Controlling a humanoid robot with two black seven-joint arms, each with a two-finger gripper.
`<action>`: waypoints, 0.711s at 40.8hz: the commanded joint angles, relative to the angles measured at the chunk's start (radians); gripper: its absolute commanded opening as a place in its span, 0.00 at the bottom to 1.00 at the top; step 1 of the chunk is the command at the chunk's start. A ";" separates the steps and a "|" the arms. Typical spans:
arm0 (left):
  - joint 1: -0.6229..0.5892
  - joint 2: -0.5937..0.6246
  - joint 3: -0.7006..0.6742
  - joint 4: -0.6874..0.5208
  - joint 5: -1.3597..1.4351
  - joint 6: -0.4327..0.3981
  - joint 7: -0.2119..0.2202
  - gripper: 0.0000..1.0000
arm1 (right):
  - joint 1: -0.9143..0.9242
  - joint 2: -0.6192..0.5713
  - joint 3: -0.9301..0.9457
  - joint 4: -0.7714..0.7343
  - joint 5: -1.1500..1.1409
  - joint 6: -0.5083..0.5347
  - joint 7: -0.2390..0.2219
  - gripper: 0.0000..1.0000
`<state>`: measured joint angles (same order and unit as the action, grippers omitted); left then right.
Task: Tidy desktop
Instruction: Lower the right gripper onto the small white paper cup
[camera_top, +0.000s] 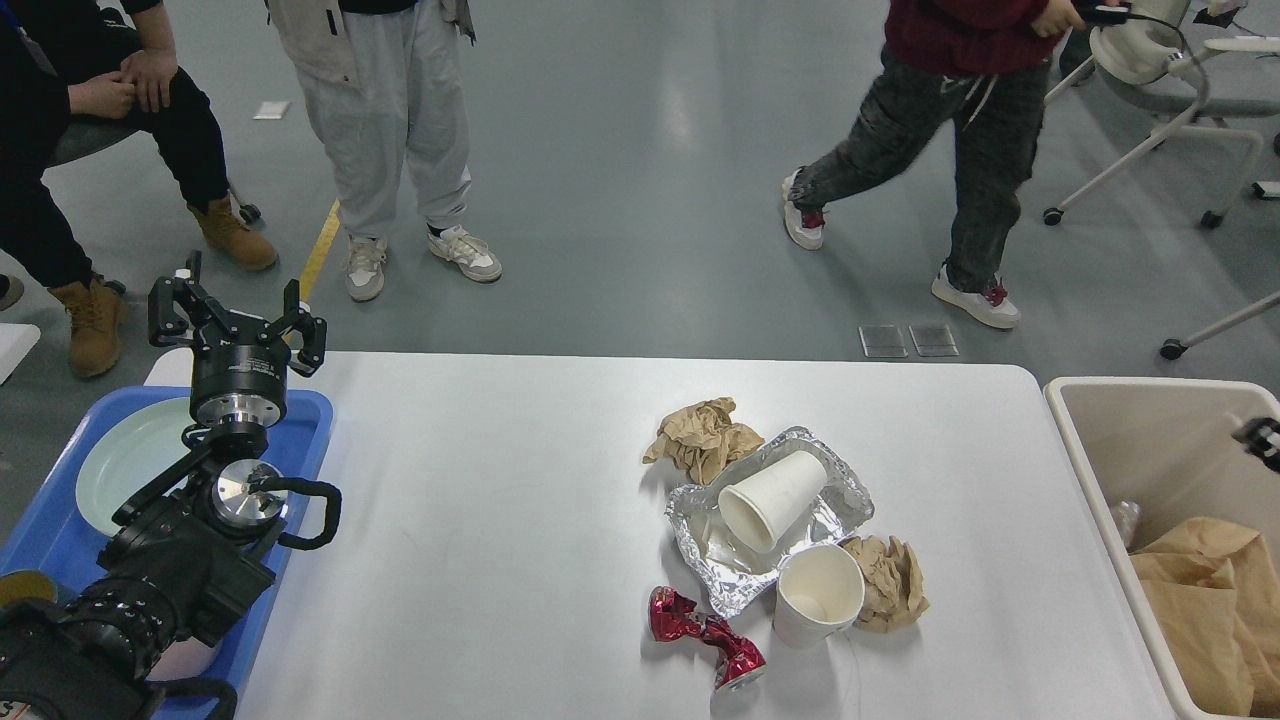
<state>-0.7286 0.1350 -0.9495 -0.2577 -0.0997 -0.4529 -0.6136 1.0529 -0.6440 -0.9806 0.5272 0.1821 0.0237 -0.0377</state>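
The left gripper (237, 310) stands upright at about nine o'clock in the head view, its fingers (170, 300) spread wide apart with nothing between them and touching nothing. It hovers over the far end of a blue tray (310, 420) that sits on the left edge of the table; a pale green plate (125, 465) lies in that tray, partly hidden by the arm.

The right gripper (1260, 440) shows only as a small dark tip at three o'clock, above the beige bin (1090, 470); whether its fingers are apart or together cannot be told.

The white table (480, 520) fills the lower middle of the view, its long axis running from nine o'clock to three o'clock, its far rounded corners toward twelve. The left half of its surface is bare.

Right of centre, toward four o'clock, a cluster of litter lies together. A crumpled foil tray (845, 500) holds a white paper cup (770, 500) on its side, mouth toward seven o'clock. A brown paper wad (700, 435) touches the foil's far left corner. A second white cup (818, 597) stands upright just at the foil's near edge, and another brown paper wad (890, 583) presses against its right side. A crushed red can (705, 635) lies just left of that upright cup.

The bin, beside the table's right edge, contains brown paper (1200, 590).
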 joint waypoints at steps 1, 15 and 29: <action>0.000 0.000 0.000 0.000 0.000 -0.001 0.000 0.97 | 0.263 0.015 -0.170 0.146 -0.006 0.004 -0.001 1.00; 0.000 0.000 0.000 0.000 0.000 -0.001 0.000 0.96 | 0.798 0.311 -0.441 0.534 -0.009 0.168 -0.001 1.00; 0.000 0.000 0.000 0.000 0.000 -0.001 0.000 0.97 | 0.990 0.518 -0.391 0.651 -0.001 0.674 -0.001 1.00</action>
<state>-0.7287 0.1350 -0.9495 -0.2577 -0.0997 -0.4543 -0.6136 1.9975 -0.1798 -1.4058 1.1647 0.1786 0.4918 -0.0385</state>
